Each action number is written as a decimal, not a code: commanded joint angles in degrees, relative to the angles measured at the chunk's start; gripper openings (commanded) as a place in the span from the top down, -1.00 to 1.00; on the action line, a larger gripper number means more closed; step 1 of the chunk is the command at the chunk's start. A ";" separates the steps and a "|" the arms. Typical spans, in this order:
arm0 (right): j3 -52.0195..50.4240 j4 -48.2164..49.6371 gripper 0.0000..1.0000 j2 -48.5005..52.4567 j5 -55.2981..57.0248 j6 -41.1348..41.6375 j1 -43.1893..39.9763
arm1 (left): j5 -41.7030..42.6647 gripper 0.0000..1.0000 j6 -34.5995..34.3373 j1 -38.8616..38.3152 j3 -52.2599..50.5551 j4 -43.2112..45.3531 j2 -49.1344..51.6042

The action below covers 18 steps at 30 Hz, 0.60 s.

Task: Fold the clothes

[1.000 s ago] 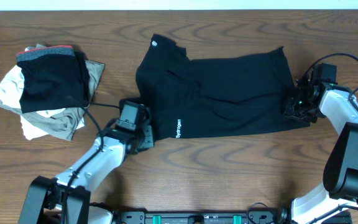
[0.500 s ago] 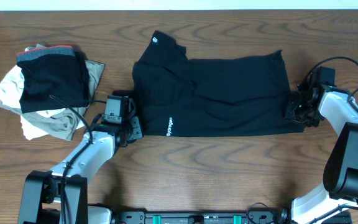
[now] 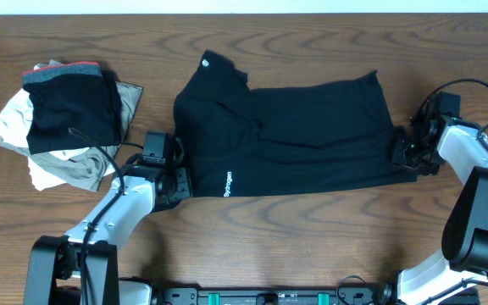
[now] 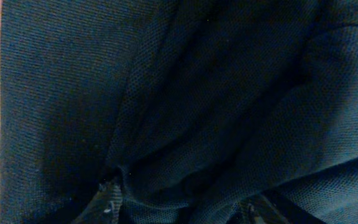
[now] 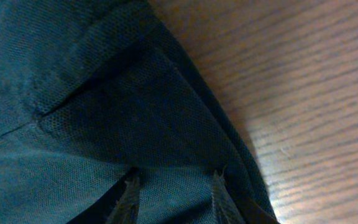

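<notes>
While left pincer [image 4: 179,208] and right pincer [image 5: 174,196] (both part open) clamp the black garment [image 3: 295,127], it lies spread.

Left pincer [image 4: 179,208] fingertips cut off by the lower edge amid black garment [image 4: 197,93] folds, right pincer [image 5: 174,198] tips likewise cropped, grip of either unclear, white lettering [image 3: 228,182] ending in ydrogen, its first character too small to read
</notes>
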 commanded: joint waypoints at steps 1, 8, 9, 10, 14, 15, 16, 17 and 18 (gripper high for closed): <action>-1.07 -1.95 0.22 0.55 4.42 -0.13 -1.03 | -0.85 -0.28 -0.57 0.94 -4.37 -3.87 3.50; -1.07 -6.93 0.50 0.52 6.49 3.19 -1.64 | 1.14 -0.34 -0.57 0.94 -4.37 -6.03 3.48; -1.07 -7.61 0.51 0.52 6.84 4.35 -1.97 | 1.53 -0.34 -0.57 0.94 -4.35 -6.23 3.48; -1.07 -8.11 0.53 0.50 6.97 5.33 -2.36 | 2.01 -0.34 -0.55 0.94 -4.35 -6.36 3.45; -1.07 -8.37 0.53 0.11 6.73 5.46 -3.34 | 2.40 -0.33 0.52 0.94 -2.99 -6.38 3.23; -1.07 -8.44 0.53 -0.24 6.71 5.46 -3.32 | 2.38 -0.32 1.64 0.94 -2.43 -6.40 2.86; -1.05 -8.61 0.52 -0.96 6.40 5.46 -3.32 | 2.38 -0.32 2.54 0.94 -1.79 -6.40 2.23; -1.03 -8.61 0.52 -1.75 5.77 5.44 -3.32 | 2.38 -0.32 2.93 0.94 -1.14 -6.43 1.38; -0.96 -8.63 0.52 -2.93 5.40 5.46 -3.32 | 2.38 -0.32 2.95 0.94 -0.33 -6.47 0.20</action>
